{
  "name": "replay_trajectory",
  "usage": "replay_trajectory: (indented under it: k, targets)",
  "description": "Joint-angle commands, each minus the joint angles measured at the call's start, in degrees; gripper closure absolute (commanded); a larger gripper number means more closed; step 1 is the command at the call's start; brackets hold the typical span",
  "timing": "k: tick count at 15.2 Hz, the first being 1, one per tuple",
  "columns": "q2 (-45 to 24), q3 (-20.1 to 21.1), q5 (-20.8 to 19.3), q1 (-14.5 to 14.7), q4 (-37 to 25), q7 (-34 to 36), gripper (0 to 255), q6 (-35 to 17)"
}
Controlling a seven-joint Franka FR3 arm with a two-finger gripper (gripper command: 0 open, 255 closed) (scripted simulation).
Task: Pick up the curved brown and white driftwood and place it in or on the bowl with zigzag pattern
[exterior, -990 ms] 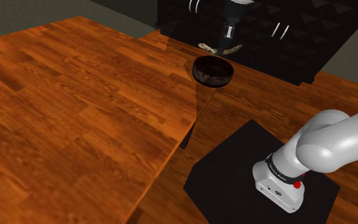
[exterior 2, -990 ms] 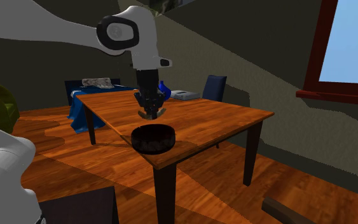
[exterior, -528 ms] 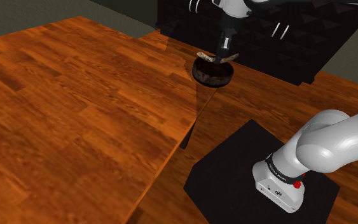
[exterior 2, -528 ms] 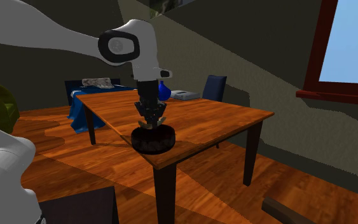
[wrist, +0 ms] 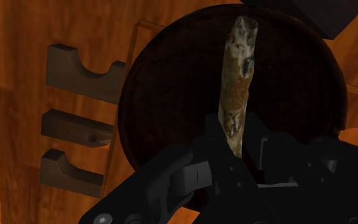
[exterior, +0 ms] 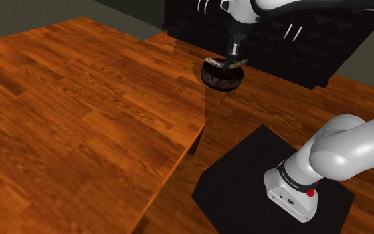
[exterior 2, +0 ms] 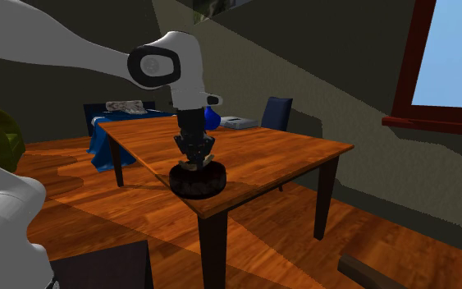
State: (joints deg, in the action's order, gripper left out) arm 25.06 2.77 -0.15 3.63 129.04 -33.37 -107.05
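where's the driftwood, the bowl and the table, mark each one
driftwood [wrist: 235, 83]: wrist view, on its shaft ahead of the jaws.
bowl [exterior 2: 198, 185]: second exterior view, on its dark outer wall.
table [exterior: 72, 113]: shoulder view, on the bare wooden top.

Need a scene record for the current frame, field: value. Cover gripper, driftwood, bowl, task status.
effector: gripper low over the bowl, shut on the driftwood
held item: driftwood, brown and white, its middle between the fingers, an end sticking out on either side over the bowl's opening
contact with bowl: cannot tell
target: bowl, dark and round, at a corner of the table; pattern not legible
surface: table, reddish wood planks
status: driftwood at the bowl, not yet released
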Motion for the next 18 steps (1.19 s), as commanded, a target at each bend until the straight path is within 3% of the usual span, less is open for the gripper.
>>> replay_trajectory:
  k: [1,2,7,11,18]
  targets:
    - [0.00,0.00,0.00,0.00,0.01,0.00,255,-0.01]
    - [0.00,0.00,0.00,0.00,0.01,0.00,0,-0.01]
    - [0.00,0.00,0.00,0.00,0.01,0.00,0,-0.01]
    - [0.20,0.01,0.02,0.01,-7.12,-0.01,0,7.31]
    - [0.20,0.01,0.02,0.01,-7.12,-0.01,0,7.31]
